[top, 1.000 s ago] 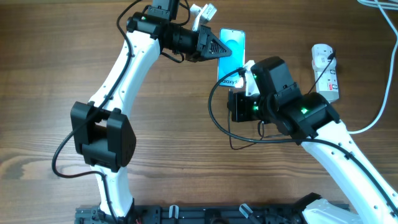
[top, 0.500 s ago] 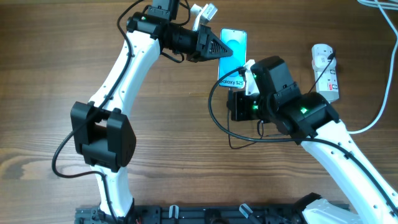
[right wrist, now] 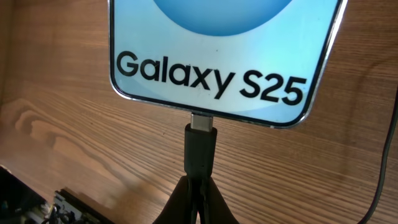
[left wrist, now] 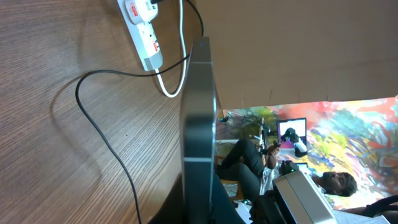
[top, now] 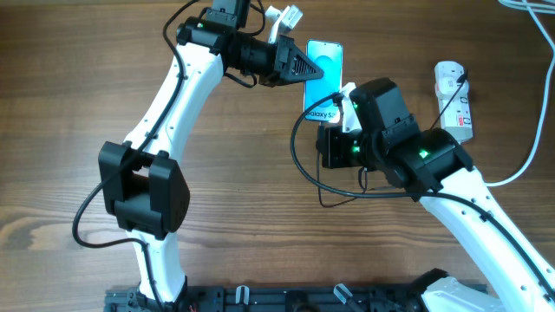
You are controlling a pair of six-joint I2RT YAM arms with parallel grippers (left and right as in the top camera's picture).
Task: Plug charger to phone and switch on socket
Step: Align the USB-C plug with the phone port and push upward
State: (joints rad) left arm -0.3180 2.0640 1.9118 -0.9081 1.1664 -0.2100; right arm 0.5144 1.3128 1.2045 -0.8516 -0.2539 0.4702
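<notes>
Currently: left gripper pinches the cyan-screened rectangular smartphone by its side edge. Right gripper pinches the small black charger plug, its tip meeting the smartphone's bottom port. The white elongated power strip lies apart, rightward.

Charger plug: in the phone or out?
In, or nearly: plug tip, pinched in the right gripper, meets the port on the bottom edge of the phone; full seating cannot be told.
</notes>
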